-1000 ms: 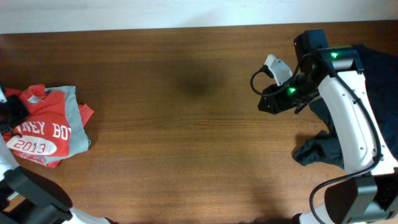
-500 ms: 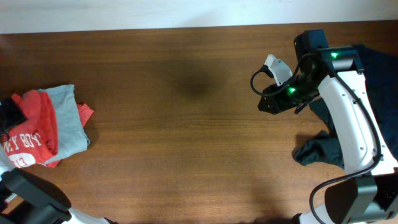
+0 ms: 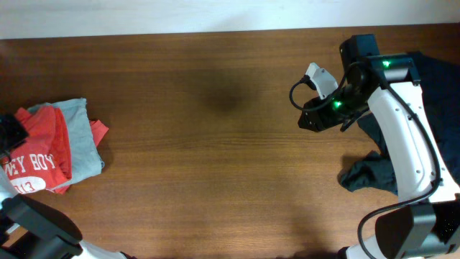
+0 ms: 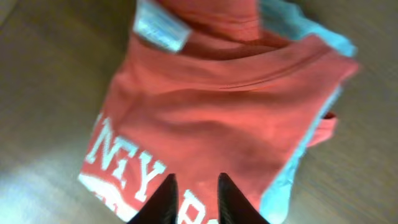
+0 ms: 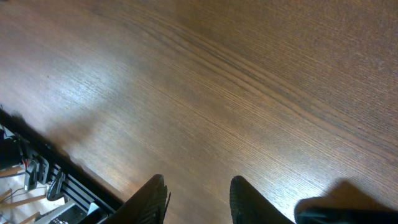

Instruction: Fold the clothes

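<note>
**Red shirt heaped at table's left edge, navy garment at right**

My left gripper [image 4: 196, 202] hangs over the shirt [image 3: 44, 152], which lies in a rumpled heap at the far left edge of the table [image 3: 215, 165]. Part of it runs out of the overhead view. My fingers [image 4: 168, 198] stand narrow, and red cloth shows in the slim gap between them. They do not pinch the cloth but only hover above it, though the left wrist view is blurred. White lettering [image 4: 124, 168] crosses the red cloth just beside my fingertips. From overhead it reads "EY BOY", with part of an oval logo [image 3: 25, 185] below it. A white tag [image 4: 163, 31] sits at the collar on the far side, and a pale grey layer [image 3: 80, 140] shows along the heap's right side.

My right gripper [image 5: 198, 200] is well apart from the shirt, above bare wood over the right part of the table. Its fingers stand partly open, with nothing between them. The navy garment [image 3: 374, 174] lies crumpled at the table's right edge, partly beneath my right arm. A dark corner of it shows at the lower right of the right wrist view.
</note>
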Robot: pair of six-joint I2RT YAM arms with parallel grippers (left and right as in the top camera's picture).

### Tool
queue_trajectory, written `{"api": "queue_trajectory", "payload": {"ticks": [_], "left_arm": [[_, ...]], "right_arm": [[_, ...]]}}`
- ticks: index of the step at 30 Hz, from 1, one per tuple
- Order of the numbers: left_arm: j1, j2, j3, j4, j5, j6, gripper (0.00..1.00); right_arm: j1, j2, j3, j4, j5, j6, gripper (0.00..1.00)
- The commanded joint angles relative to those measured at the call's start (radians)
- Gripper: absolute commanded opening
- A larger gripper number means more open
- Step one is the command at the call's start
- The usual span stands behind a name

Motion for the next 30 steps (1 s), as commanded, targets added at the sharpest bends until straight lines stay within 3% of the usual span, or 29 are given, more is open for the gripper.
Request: {"api": "queue_trajectory", "payload": {"ticks": [1, 3, 8, 17, 24, 30], "left_arm": [[-0.008, 0.0, 0.014, -0.013, -0.27, -0.156, 0.3], [-0.025, 0.0, 0.015, -0.003, -0.357, -0.201, 0.39], [-0.096, 0.011, 0.014, 0.107, -0.426, -0.178, 0.5], [-0.212, 0.178, 0.014, 0.129, -0.622, -0.158, 0.53], [-0.264, 0.364, 0.014, 0.088, -0.613, -0.158, 0.57], [-0.349, 0.388, 0.014, 0.103, -0.632, -0.157, 0.58]], "right_arm": [[-0.005, 0.003, 0.001, 0.0, 0.009, 0.0, 0.39], [-0.005, 0.003, 0.001, 0.0, 0.009, 0.0, 0.39], [-0.005, 0.003, 0.001, 0.0, 0.009, 0.0, 0.39], [-0.005, 0.003, 0.001, -0.002, 0.008, 0.0, 0.39], [-0.005, 0.003, 0.001, -0.008, 0.008, 0.001, 0.39], [-0.005, 0.003, 0.001, -0.008, 0.008, 0.001, 0.39]]}}
